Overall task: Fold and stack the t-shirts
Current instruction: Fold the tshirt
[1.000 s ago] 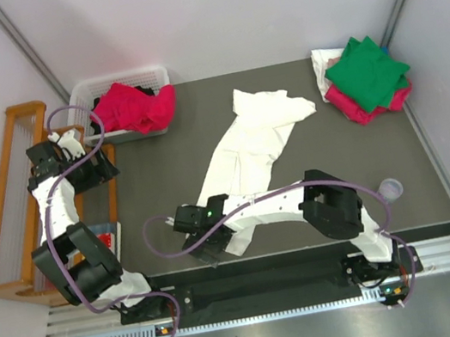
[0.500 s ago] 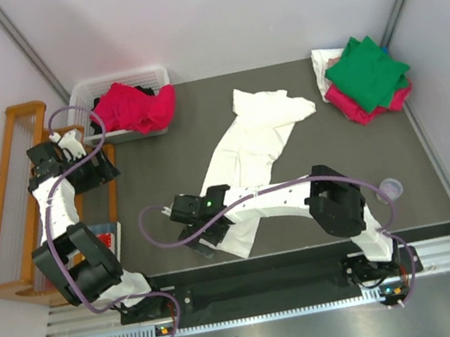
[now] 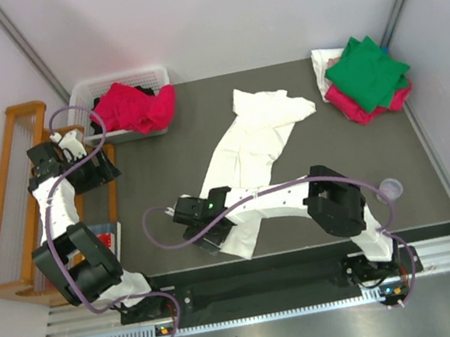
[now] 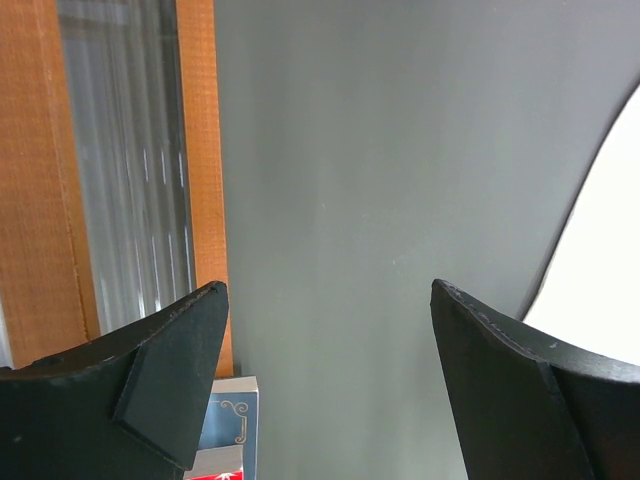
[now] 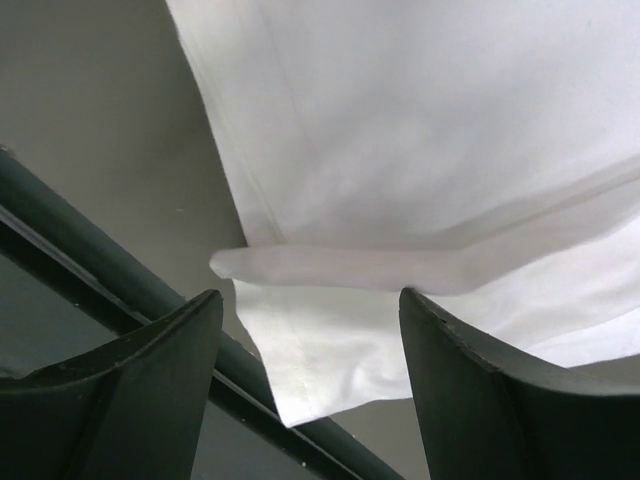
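Observation:
A large white t-shirt (image 3: 259, 140) lies crumpled lengthwise in the middle of the dark table. My right gripper (image 3: 206, 227) is open just above its near left hem. In the right wrist view the fingers stand either side of a folded hem corner (image 5: 330, 360) of the shirt (image 5: 420, 130), which hangs over the table's front edge. My left gripper (image 3: 103, 171) is open and empty at the table's left edge, and the shirt's edge (image 4: 600, 260) shows at the right of its view. A crimson-pink shirt (image 3: 131, 106) lies in the basket. Green (image 3: 365, 70) and crimson (image 3: 354, 106) folded shirts are stacked at the back right.
The white slotted basket (image 3: 118, 78) stands at the back left. A wooden rack (image 3: 13, 201) stands left of the table and shows in the left wrist view (image 4: 200, 150). A blue and red box (image 4: 230, 420) lies by it. A small clear cup (image 3: 392, 188) sits near the right front.
My right gripper has shifted a little back over the shirt's near hem, and the hem corner has slid slightly toward the front edge. The left arm has not moved.

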You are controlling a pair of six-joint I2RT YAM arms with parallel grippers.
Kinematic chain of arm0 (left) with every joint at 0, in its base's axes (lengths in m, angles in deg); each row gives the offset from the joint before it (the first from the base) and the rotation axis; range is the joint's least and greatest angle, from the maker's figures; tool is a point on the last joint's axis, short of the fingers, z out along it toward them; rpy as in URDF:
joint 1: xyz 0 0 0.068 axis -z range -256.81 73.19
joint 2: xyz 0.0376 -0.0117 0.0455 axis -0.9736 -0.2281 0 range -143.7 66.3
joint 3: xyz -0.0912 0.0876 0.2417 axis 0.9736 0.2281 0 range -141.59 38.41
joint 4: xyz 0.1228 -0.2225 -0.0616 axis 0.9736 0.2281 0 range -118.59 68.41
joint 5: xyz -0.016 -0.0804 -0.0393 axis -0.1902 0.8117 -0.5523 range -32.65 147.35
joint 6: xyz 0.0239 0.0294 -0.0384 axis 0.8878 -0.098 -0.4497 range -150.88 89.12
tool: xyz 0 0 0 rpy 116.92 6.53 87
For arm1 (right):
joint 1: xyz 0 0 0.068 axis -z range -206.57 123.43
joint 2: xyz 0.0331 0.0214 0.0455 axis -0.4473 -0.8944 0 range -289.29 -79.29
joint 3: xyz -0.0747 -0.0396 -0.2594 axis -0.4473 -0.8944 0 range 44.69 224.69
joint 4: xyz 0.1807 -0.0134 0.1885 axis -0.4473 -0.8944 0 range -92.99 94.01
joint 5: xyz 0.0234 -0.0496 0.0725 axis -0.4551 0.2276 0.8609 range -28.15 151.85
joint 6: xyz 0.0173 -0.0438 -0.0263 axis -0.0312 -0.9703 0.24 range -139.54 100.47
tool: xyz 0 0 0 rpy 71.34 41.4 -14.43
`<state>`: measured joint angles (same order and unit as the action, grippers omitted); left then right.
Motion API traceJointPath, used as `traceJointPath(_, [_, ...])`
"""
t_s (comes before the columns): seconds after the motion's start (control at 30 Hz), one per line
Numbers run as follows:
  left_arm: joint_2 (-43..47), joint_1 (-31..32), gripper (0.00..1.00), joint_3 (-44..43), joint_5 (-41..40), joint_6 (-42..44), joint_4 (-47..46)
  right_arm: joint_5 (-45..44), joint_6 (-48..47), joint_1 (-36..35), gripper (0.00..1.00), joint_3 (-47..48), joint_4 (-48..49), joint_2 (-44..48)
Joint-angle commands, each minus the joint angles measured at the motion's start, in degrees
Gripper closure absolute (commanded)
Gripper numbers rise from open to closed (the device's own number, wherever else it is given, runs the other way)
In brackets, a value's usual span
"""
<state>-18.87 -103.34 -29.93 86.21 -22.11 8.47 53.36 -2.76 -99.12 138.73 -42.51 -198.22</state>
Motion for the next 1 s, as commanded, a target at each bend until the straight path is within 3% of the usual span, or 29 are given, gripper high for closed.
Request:
traceJointPath(0.0, [1.1,-0.4,0.13,-0.3,1.8,0.7,0.2,-2.0,1.0,1.2,0.30,-1.2,2.4,1.2])
traceJointPath(0.43, [0.6,-0.4,0.14,0.6,2.3,1.9,0.7,1.8,0.9,1.5,0.38,3.0,2.2,-1.8])
traceJointPath(0.53, [0.6,-0.4,0.14,0.4,2.3,1.8,0.7,2.3,1.1,1.6,0.47,2.6,2.9,-2.1])
traceJointPath(0.67, [0.4,-0.3,0.14,0.5,2.9,1.8,0.8,2.8,1.2,1.6,0.71,3.2,3.7,-3.1])
traceJointPath(0.73, [0.3,-0.3,0.14,0.6,2.8,1.9,0.8,3.1,1.0,1.6,0.75,4.7,3.5,-3.7])
traceJointPath(0.83, [0.2,-0.3,0.14,0.1,2.4,1.8,0.8,3.9,0.5,1.3,0.71,6.6,3.0,-4.3])
traceJointPath(0.87, [0.2,-0.3,0.14,0.0,2.6,1.9,0.8,3.8,0.1,1.1,0.54,7.0,2.8,-4.3])
traceJointPath(0.97, [0.3,-0.3,0.13,-0.4,3.1,1.8,0.8,2.8,-0.5,0.5,0.29,7.4,2.6,-3.9])
